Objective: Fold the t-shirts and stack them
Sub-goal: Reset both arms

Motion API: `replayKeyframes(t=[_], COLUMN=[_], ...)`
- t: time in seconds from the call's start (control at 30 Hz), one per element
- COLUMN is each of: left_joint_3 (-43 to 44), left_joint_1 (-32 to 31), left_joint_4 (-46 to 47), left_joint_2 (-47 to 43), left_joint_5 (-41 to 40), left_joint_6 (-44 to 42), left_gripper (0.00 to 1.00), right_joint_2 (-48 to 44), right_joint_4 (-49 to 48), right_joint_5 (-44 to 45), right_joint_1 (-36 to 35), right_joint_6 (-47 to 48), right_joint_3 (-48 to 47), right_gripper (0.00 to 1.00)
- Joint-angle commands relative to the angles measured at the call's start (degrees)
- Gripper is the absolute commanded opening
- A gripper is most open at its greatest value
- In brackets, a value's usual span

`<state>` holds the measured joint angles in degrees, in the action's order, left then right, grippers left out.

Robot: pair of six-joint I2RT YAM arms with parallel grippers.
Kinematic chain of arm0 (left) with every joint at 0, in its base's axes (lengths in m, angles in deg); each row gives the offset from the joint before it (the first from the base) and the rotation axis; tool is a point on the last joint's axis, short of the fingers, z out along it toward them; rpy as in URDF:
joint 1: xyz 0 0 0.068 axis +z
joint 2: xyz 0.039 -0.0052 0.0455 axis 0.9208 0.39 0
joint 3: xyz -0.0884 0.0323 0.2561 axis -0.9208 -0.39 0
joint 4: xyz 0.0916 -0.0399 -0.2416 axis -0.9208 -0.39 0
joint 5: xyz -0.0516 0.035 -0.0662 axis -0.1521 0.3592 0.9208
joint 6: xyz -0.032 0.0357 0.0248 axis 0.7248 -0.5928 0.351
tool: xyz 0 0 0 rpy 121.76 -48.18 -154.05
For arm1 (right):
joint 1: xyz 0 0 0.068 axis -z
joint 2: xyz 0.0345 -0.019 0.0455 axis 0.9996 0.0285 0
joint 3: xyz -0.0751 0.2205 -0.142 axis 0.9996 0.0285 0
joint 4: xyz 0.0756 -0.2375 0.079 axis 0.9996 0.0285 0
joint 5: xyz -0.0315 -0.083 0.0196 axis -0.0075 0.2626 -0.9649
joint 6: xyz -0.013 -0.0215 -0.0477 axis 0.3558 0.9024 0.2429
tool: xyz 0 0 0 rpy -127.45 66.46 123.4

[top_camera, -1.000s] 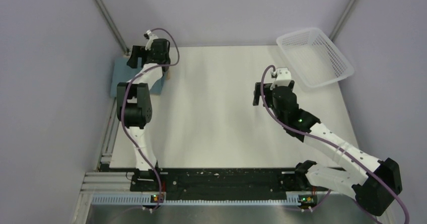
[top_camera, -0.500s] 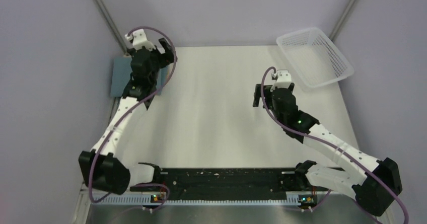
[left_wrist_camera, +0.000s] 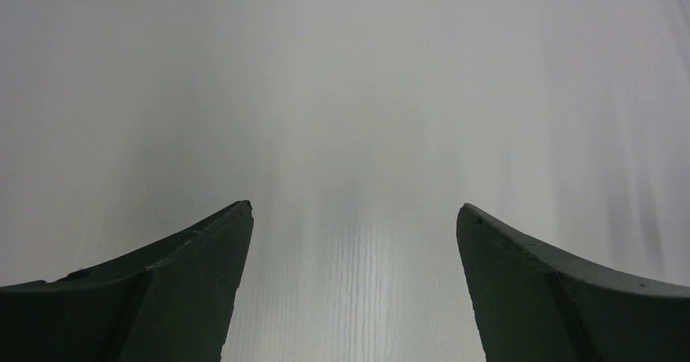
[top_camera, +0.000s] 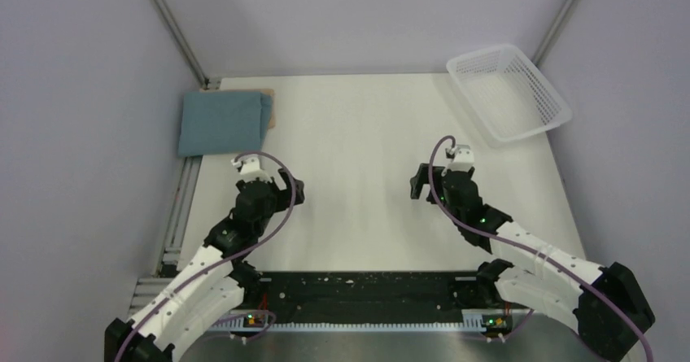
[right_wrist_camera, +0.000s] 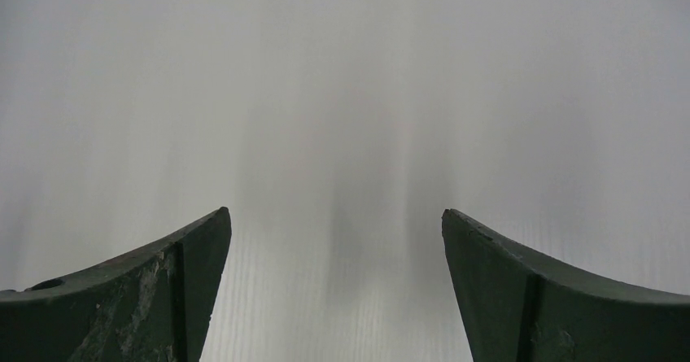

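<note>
White worktop (top_camera: 366, 134): teal t-shirt (top_camera: 221, 123) folded over tan t-shirt (top_camera: 271, 106), far-left corner, beyond left end effector (top_camera: 290, 191), farther than right end effector (top_camera: 420, 185); both spread wide, empty.

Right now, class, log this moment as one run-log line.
left pincer open, empty | right pincer open, empty | folded teal shirt atop tan shirt, far-left corner | neither pincer touching them

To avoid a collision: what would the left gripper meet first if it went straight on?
Probably the table: ahead of the left gripper, its wrist view shows only that white surface. The distance is unclear.
</note>
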<state>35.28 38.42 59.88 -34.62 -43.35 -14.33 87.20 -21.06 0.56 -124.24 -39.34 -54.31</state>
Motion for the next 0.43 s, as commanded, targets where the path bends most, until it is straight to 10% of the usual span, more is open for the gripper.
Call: replayKeyframes(t=[0.0,0.4], left_joint_3=[-1.0,-0.8], left_joint_1=[0.2,0.2], left_joint_4=[-1.3,-6.1], left_joint_2=[-8.7,-14.7], left_joint_5=[-5.1,-8.0], left_joint_6=[2.8,3.4], left_gripper=[0.99,0.99], right_joint_2=[-5.9,-16.1], right_joint_4=[-8.7,-2.8], right_joint_5=[-1.7,3.3], right_joint_1=[0.4,0.4], right_joint_6=[-2.3,-1.0], right_joint_3=[5.4,7.1], right_gripper=[0.99,0.99])
